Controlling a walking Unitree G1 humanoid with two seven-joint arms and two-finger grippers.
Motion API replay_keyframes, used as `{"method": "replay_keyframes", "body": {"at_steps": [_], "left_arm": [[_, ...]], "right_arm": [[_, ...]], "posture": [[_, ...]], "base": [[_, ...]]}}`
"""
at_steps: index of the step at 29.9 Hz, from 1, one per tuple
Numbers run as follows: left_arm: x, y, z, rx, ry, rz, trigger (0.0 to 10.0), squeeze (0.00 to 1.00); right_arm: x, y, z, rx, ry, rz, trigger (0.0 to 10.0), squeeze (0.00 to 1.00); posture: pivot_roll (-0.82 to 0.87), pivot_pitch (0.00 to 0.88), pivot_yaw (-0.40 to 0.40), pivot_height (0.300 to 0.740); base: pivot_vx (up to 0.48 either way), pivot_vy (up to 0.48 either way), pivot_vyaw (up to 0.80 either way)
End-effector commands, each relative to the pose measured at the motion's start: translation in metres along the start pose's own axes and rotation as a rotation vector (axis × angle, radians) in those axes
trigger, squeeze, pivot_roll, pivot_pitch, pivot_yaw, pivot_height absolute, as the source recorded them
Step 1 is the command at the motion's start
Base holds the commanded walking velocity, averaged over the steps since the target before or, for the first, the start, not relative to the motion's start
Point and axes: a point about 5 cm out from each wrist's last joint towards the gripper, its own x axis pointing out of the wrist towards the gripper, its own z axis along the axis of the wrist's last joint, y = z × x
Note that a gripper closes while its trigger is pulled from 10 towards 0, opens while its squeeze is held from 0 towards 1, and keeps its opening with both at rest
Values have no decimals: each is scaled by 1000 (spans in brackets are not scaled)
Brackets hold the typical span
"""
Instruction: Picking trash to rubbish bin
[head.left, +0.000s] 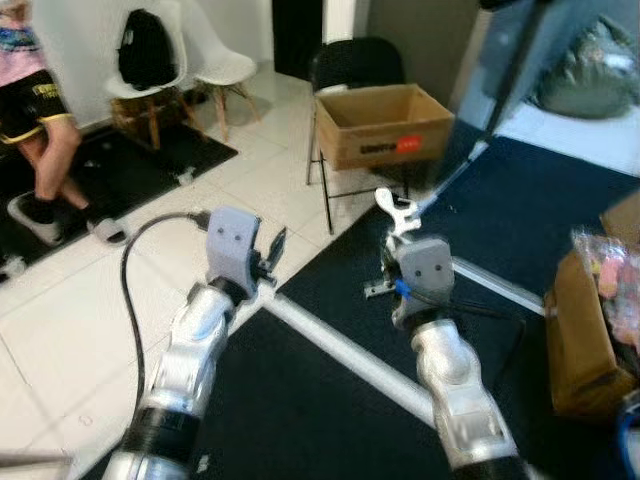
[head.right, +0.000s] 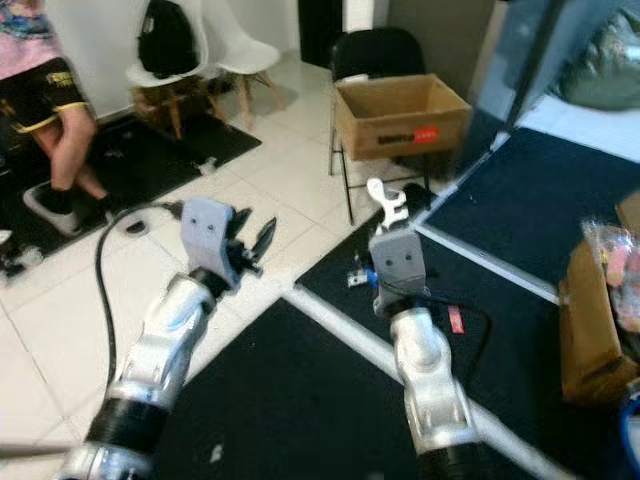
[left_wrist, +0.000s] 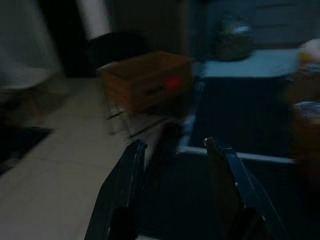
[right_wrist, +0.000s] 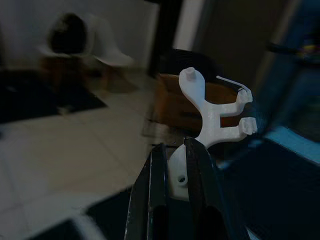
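My right gripper (right_wrist: 175, 160) is shut on a white plastic bracket-shaped piece (right_wrist: 212, 112), which sticks up from between its black fingers; in the head views this white piece (head.left: 397, 211) rises above the right wrist over the dark mat. My left gripper (left_wrist: 172, 145) is open with nothing between its fingers, held out over the edge of the white tile floor (head.left: 276, 246). A brown cardboard box (head.left: 383, 124) with a red label rests on a black chair ahead, its top open.
A person (head.left: 35, 110) stands at the far left by a black mat. Two white chairs (head.left: 190, 70), one carrying a black bag, stand at the back. Another cardboard box (head.left: 585, 330) with pink packets sits at the right. A small scrap (head.left: 378, 288) lies on the dark mat.
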Motion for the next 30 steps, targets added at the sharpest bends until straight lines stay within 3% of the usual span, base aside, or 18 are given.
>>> {"method": "replay_keyframes", "body": {"at_steps": [1,14,22,30], "left_arm": [[-1,2,-1,5,11,8,10000,0],[0,1,-2,-3,14,1,10000,0],[0,-2,1,-26,-4,-28,10000,0],[0,-3,0,-35,1,-40,10000,0]], "right_arm": [[1,3,2,18,-4,4,10000,0],[-1,1,-1,30,7,-19,10000,0],[-1,4,-3,6,20,-3,10000,0],[-1,4,-4,11,26,-2,10000,0]], "posture": [[-52,73,60,740],[-54,76,66,740],[-54,74,64,740],[-55,73,67,740]], "base": [[0,0,-800],[0,0,-800],[0,0,0],[389,0,0]]}}
